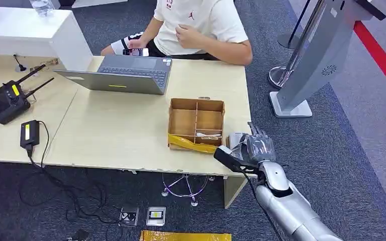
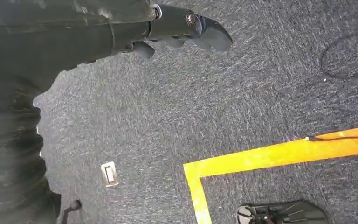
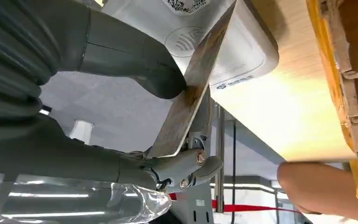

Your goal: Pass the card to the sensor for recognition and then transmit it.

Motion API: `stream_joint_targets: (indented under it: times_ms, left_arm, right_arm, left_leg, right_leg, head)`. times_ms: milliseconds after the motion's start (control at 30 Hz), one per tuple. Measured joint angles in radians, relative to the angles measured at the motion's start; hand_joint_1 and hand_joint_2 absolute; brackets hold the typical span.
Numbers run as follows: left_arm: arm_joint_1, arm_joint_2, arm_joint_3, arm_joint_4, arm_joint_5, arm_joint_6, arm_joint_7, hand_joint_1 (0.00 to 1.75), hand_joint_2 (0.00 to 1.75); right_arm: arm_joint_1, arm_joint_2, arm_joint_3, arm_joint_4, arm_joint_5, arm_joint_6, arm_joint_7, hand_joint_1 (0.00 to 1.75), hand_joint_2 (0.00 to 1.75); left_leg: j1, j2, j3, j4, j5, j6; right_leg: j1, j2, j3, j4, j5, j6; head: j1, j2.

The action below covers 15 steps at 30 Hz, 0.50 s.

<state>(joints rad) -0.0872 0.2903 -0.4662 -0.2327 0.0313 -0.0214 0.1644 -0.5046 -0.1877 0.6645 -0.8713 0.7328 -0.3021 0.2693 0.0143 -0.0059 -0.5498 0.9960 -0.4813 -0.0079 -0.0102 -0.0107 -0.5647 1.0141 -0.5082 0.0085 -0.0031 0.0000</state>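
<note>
The card [image 3: 191, 88] sits pinched between the right hand's [image 1: 254, 149] thumb and fingers [image 3: 182, 170], just over the sensor [image 3: 228, 56] at the desk [image 1: 130, 135] corner. Its tilt may spoil recognition, or the thin pinch could slip.

Matt wood table [image 1: 120, 135] — cardboard box [image 1: 196, 124] — glossy card [image 3: 193, 81].

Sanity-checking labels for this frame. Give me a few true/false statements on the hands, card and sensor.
1. The right hand holds the card between thumb and fingers. True.
2. The card lies flat inside the cardboard box. False: the right hand holds it, tilted over the white sensor.
3. The sensor sits on the table near its edge, beside the box. True.
4. The left hand holds a second card. False: it hangs over the carpet, holding nothing.
5. The laptop is closed. False: it is open.
</note>
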Motion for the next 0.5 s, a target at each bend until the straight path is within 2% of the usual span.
stream_joint_targets:
  times_ms: [133, 233, 433, 500]
  left_arm:
    - [0.0, 0.0, 0.0, 0.0, 0.0, 0.001, 0.0, 0.0, 1.75]
    - [0.0, 0.0, 0.0, 0.0, 0.0, 0.005, 0.0, 0.0, 1.75]
    - [0.001, 0.0, -0.007, 0.0, -0.001, 0.01, 0.0, 0.0, 1.75]
    - [0.001, 0.0, -0.01, 0.0, -0.001, 0.011, 0.0, 0.0, 1.75]
  right_arm:
    - [0.006, -0.003, -0.013, -0.003, -0.008, -0.05, -0.003, 1.75, 1.75]
    - [0.017, -0.013, -0.04, -0.055, 0.002, -0.148, 0.01, 1.75, 1.75]
    - [0.025, -0.05, -0.127, -0.278, 0.1, -0.278, 0.055, 1.75, 1.75]
    - [0.023, -0.056, -0.16, -0.373, 0.129, -0.295, 0.064, 1.75, 1.75]
  left_leg:
    - [0.0, 0.0, 0.0, 0.0, 0.0, 0.0]
    - [0.0, 0.0, 0.0, 0.0, 0.0, 0.0]
    - [0.0, 0.0, 0.0, 0.0, 0.0, 0.0]
    - [0.0, 0.0, 0.0, 0.0, 0.0, 0.0]
  right_leg:
    - [0.0, 0.0, 0.0, 0.0, 0.0, 0.0]
    - [0.0, 0.0, 0.0, 0.0, 0.0, 0.0]
    - [0.0, 0.001, 0.0, 0.0, 0.0, 0.0]
    - [0.0, 0.001, 0.0, 0.0, 0.0, 0.0]
  head:
    - [0.0, 0.0]
    - [0.0, 0.0]
    - [0.0, 0.0]
    - [0.0, 0.0]
